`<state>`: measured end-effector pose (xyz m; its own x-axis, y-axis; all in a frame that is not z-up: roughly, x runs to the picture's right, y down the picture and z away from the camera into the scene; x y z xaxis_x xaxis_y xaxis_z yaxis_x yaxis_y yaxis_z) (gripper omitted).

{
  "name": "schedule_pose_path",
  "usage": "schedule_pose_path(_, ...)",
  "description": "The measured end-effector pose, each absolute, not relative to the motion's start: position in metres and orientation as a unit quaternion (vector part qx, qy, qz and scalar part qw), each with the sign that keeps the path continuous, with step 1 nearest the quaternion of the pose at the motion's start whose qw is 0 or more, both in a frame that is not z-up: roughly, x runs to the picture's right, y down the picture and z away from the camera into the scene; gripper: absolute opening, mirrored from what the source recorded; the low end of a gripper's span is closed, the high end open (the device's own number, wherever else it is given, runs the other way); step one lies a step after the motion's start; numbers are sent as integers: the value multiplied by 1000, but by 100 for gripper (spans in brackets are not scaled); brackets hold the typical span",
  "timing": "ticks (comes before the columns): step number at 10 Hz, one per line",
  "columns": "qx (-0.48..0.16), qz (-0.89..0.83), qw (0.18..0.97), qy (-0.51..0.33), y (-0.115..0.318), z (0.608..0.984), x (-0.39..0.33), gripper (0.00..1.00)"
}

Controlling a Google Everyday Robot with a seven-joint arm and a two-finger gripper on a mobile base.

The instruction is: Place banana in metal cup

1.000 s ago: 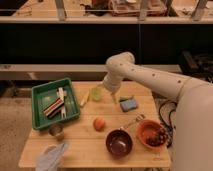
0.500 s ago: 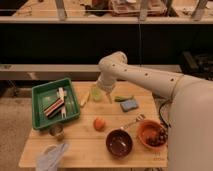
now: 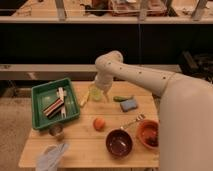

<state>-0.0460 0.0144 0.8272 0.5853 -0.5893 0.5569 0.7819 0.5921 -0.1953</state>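
We're looking from the single camera view across a light wooden table (image 3: pixel 80 150), and the banana (image 3: pixel 83 100) is easy to miss. It is a small, slim, pale yellow sliver with a slight curve, lying tilted on the tabletop just beside the right edge of the green rectangular plastic tray (image 3: pixel 39 95). It lies between that tray and the translucent light green cup (image 3: pixel 94 93).

The white arm reaches in from the right, bends at its elbow and drops to the back of the table. The gripper (image 3: pixel 103 95) hangs right at the light green cup, close to the banana. Whether it is spread or pressed together we cannot tell (the cup and wrist blur into one another here). It is not touching the fruit.

The small silvery metal cup (image 3: pixel 56 131) stands upright near the tray's front corner, well apart from the banana.

To the right we pick out a dark green elongated vegetable (image 3: pixel 122 98) with a blue sponge (image 3: pixel 128 105) just in front of it. Nearer us sits a round orange fruit (image 3: pixel 99 123), then a dark purple bowl (image 3: pixel 119 143) and an orange-red bowl (image 3: pixel 148 134) side by side. A pale blue cloth (image 3: pixel 50 156) lies crumpled at the front left corner.
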Motion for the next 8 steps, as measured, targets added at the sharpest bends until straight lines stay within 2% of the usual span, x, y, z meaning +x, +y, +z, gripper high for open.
schedule_pose_path(4,-275,-363,863,-218,-21,861,-112,80)
schedule_pose_path(8,-305,-338,861,-225,-20,872,-138,80)
